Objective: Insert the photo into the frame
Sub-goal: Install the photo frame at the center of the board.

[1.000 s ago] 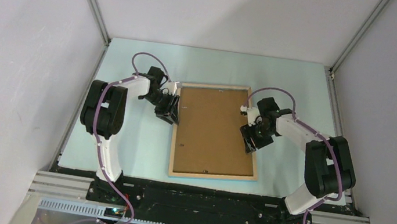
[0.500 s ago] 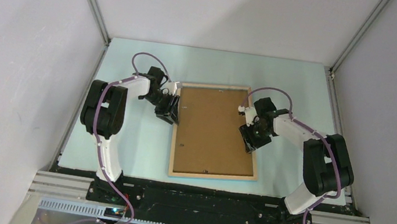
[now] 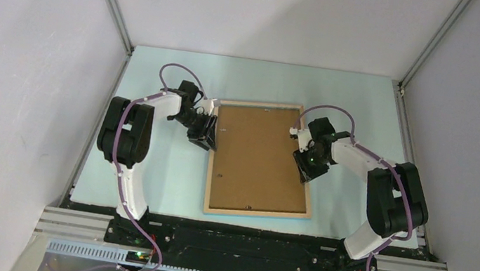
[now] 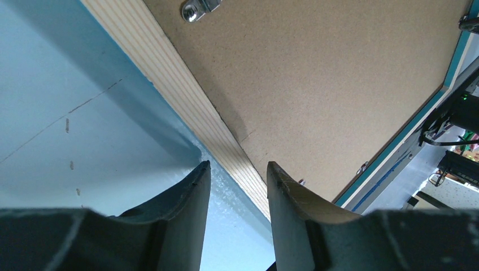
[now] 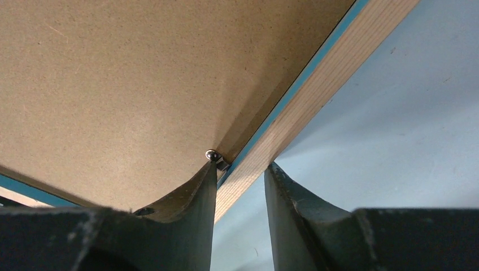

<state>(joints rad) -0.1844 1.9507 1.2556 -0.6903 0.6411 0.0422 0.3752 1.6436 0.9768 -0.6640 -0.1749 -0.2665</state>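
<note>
The frame point(image 3: 255, 211) lies face down on the table, pale wood rails up, with a brown backing board point(image 3: 255, 155) filling it. The photo is out of view. My left gripper point(image 3: 203, 134) is at the frame's left rail point(image 4: 169, 73); its jaws point(image 4: 236, 165) stand apart over the rail's outer edge, gripping nothing. My right gripper point(image 3: 308, 168) is at the right rail point(image 5: 339, 68). Its jaws point(image 5: 242, 164) straddle that rail with a gap showing, and the left fingertip touches a small metal tab point(image 5: 214, 156) at the board's edge.
The pale blue mat point(image 3: 266, 82) covers the table around the frame. A metal hanger clip point(image 4: 197, 8) is fixed to the backing board point(image 4: 316, 73). Grey walls enclose three sides, and the black arm-base rail runs along the near edge.
The right gripper has shifted slightly along the right rail and its jaws have narrowed. The left arm and the frame have not moved.
</note>
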